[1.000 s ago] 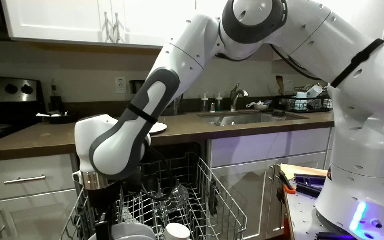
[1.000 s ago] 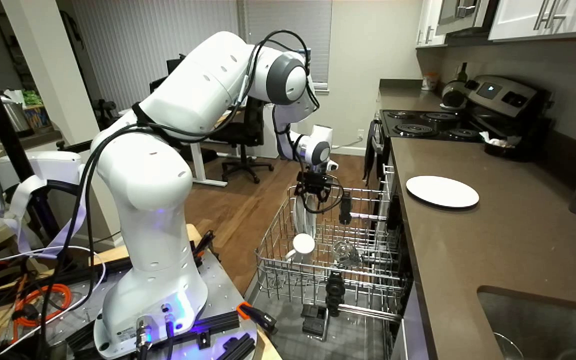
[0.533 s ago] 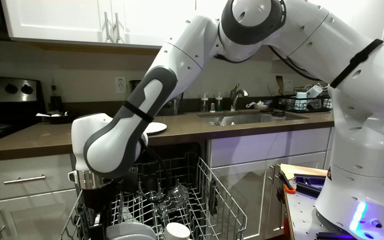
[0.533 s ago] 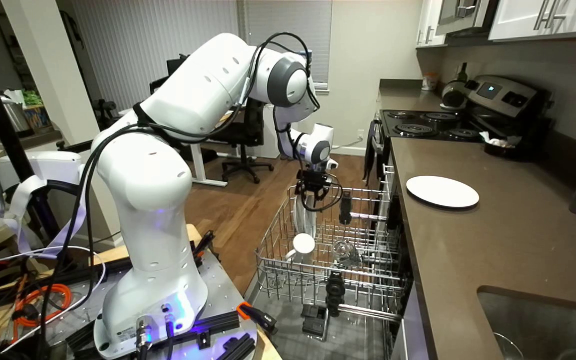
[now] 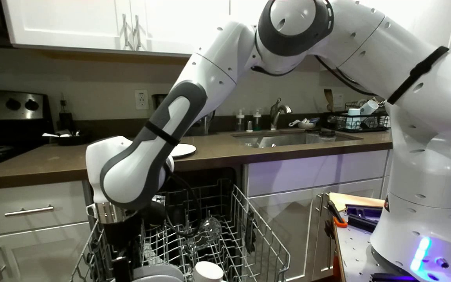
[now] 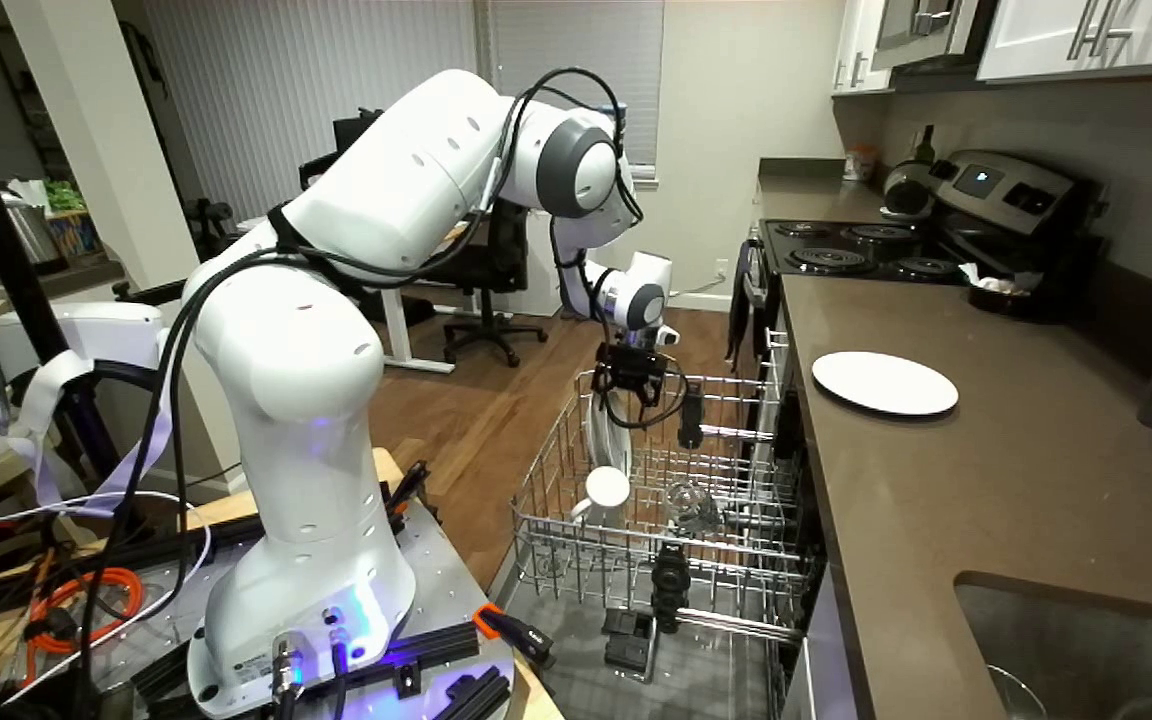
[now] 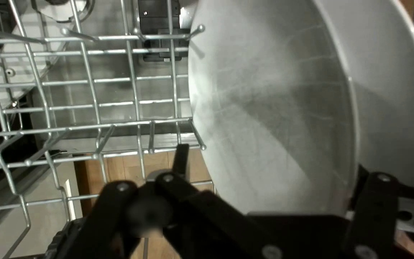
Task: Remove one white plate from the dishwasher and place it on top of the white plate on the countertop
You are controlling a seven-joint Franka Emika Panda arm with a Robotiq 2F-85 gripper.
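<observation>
White plate, seemingly straddled by parted fingers, could be knocked against its neighbouring plate by off-centre closing.

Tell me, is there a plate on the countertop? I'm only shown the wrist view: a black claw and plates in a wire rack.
Observer: Yes, one white plate lies flat on the countertop, in both exterior views.
Visitor: Does the rack hold anything besides those plates?
Observer: Yes, a white mug sits near them.
Visitor: Anything else breakable?
Observer: What looks like clear glassware, nearer the countertop than the mug is.
</observation>
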